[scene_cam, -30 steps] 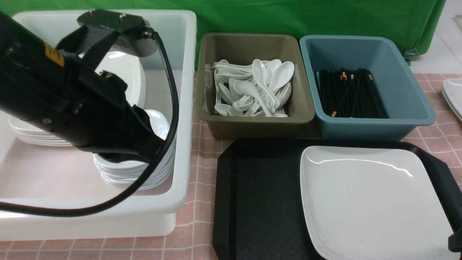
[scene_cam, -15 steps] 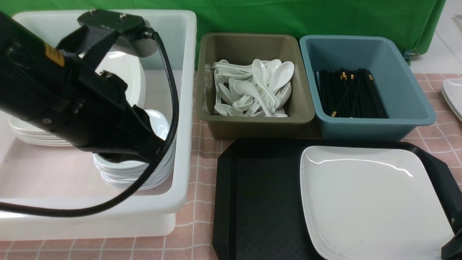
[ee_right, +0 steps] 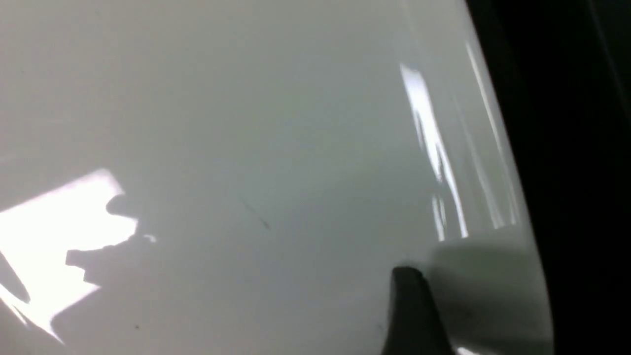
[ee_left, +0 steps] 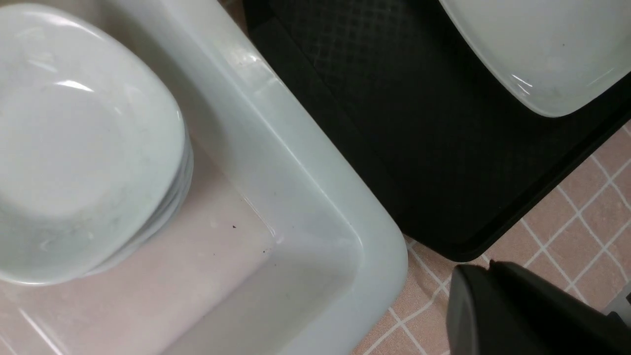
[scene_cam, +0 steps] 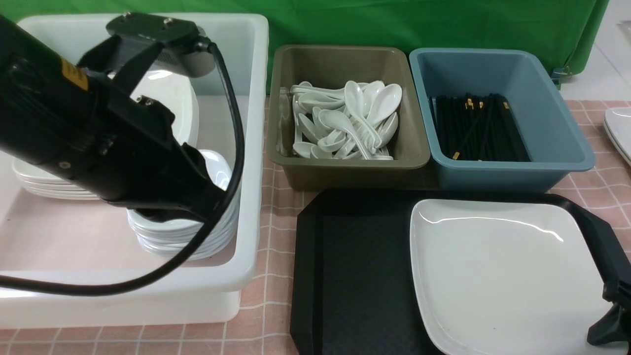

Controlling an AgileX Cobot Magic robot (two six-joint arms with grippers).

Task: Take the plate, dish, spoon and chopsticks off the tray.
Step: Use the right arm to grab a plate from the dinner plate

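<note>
**Plate (scene_cam: 503,276) on tray (scene_cam: 355,276), right gripper (scene_cam: 609,323) at its near corner**

The white plate lies flat on the tray's right half. The right gripper sits at its near right corner, one black fingertip (ee_right: 409,305) just inside the rim; spread or pinching, I cannot tell. The left gripper (scene_cam: 170,209) hangs over a stack of small dishes (scene_cam: 197,236) in the white tub (scene_cam: 251,148), its fingers hidden.

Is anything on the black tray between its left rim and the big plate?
No. That stretch of the tray beside the plate is bare black floor, seen in the front view.
</note>
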